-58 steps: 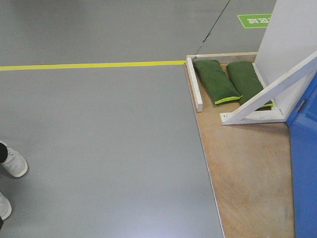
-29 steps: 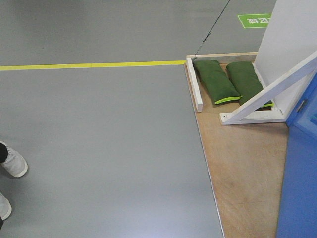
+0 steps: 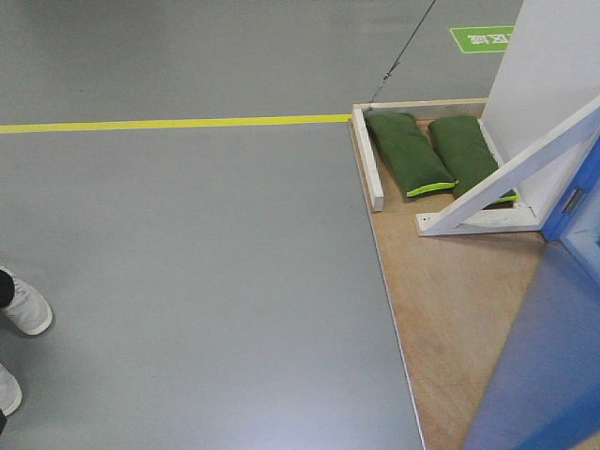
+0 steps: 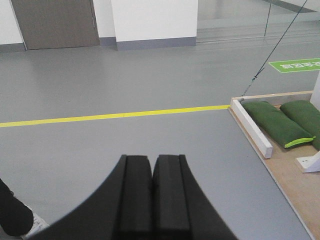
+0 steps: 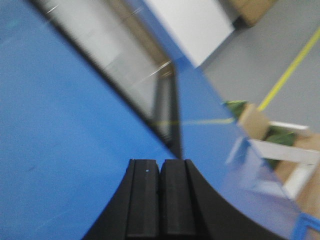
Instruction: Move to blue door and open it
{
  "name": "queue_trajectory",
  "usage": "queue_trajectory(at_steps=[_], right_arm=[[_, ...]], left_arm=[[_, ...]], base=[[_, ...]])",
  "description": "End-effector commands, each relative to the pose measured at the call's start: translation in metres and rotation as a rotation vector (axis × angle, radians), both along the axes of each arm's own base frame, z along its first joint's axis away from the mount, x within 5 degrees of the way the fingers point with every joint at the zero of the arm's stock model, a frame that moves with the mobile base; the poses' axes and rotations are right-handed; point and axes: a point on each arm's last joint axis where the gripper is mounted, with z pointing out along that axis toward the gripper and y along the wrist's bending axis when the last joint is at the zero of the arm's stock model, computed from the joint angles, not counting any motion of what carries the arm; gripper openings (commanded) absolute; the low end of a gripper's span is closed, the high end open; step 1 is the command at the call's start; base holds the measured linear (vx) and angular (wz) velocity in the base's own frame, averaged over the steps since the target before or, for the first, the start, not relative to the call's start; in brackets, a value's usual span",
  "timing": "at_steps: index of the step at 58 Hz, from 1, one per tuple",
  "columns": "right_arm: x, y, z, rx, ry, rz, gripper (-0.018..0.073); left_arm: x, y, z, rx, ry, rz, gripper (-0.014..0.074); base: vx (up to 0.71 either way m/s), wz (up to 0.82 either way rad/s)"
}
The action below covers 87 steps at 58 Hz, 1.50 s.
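Observation:
The blue door [image 3: 553, 375] shows as a glossy blue panel slanting across the lower right of the front view, standing out over the wooden base board [image 3: 459, 300]. In the right wrist view the blue door [image 5: 65, 150] fills the left side, blurred, with a dark gap running down to a second glossy blue face at the right. My right gripper [image 5: 160, 162] is shut, empty, its tips close against that blue surface. My left gripper [image 4: 152, 159] is shut on nothing and hangs over bare grey floor.
Two green sandbags [image 3: 410, 152] lie on the board by a white brace beam [image 3: 511, 173] and white panel [image 3: 553, 66]. A yellow floor line [image 3: 169, 122] crosses the grey floor. A person's white shoes [image 3: 23, 305] stand at the left edge. A dark cable [image 3: 403, 47] runs to the board's corner.
The blue door has swung leftward over the wooden board, covering more of the lower right in each frame. Nothing else has shifted.

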Motion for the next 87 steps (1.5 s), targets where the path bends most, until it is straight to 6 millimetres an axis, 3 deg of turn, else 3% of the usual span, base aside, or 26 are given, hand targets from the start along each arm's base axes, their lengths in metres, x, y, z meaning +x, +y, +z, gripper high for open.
queue_trajectory(at_steps=[1, 26, 48, 87], right_arm=[[0.002, 0.040, 0.019, -0.077, -0.091, 0.159, 0.0012], [0.031, 0.085, 0.018, -0.047, -0.107, 0.543, 0.0012], [0.072, 0.086, 0.011, 0.024, -0.127, 0.678, 0.0012], [0.113, 0.110, 0.000, 0.134, -0.138, 0.880, 0.0012]], left_arm=[[-0.001, -0.001, 0.017, -0.009, -0.123, -0.011, 0.0073], [-0.001, -0.001, 0.017, -0.009, -0.123, -0.011, 0.0073], [-0.001, -0.001, 0.017, -0.009, -0.123, -0.011, 0.0073], [-0.001, -0.001, 0.017, -0.009, -0.123, -0.011, 0.0073]], base=[[0.00, 0.00], [0.00, 0.00], [0.00, 0.00], [0.00, 0.00]])
